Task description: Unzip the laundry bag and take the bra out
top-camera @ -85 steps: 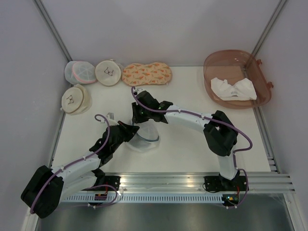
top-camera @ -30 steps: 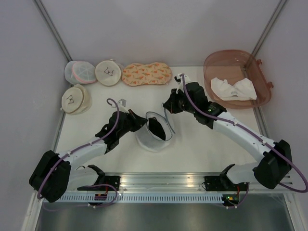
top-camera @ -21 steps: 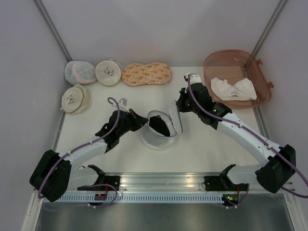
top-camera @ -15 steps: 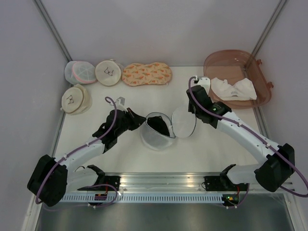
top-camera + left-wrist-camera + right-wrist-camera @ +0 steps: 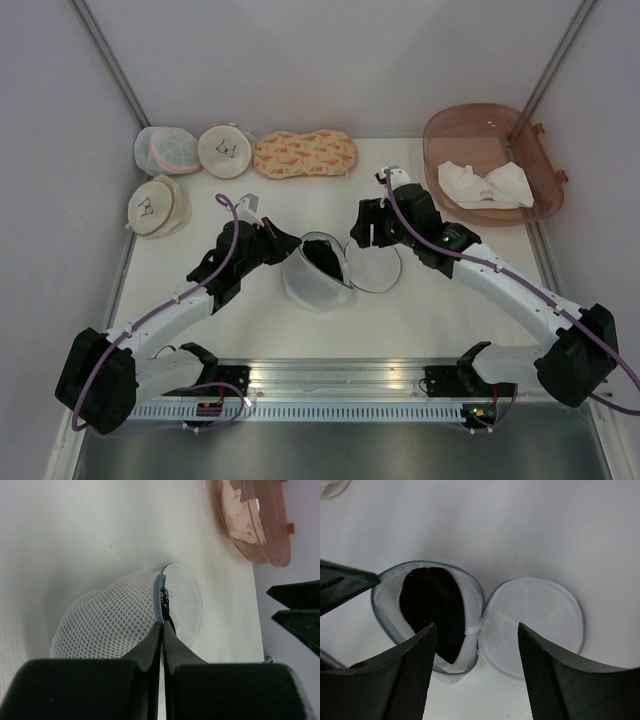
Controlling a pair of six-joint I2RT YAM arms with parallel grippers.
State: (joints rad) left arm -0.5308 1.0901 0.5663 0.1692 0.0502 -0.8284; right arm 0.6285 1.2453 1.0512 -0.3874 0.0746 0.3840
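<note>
Bag (image 5: 110,625) unzipped, mesh dome tipped on its side, round lid (image 5: 532,625) lying flat beside it, black bra (image 5: 432,610) inside. Left gripper (image 5: 161,629) pinches the rim (image 5: 159,587); right gripper (image 5: 362,230) spread wide above.

left gripper (image 5: 162,626) clamped laundry bag (image 5: 107,622) rim | round lid (image 5: 184,602) lay open on table (image 5: 75,530) | pink basket (image 5: 267,525) well apart

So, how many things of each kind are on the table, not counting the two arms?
Round pouches: 4 (open grey mesh bag, pink-trimmed pouch, two cream pouches)
Long orange pouch: 1
Black bra: 1
Plastic tub: 1
White cloth: 1
Total: 8
</note>
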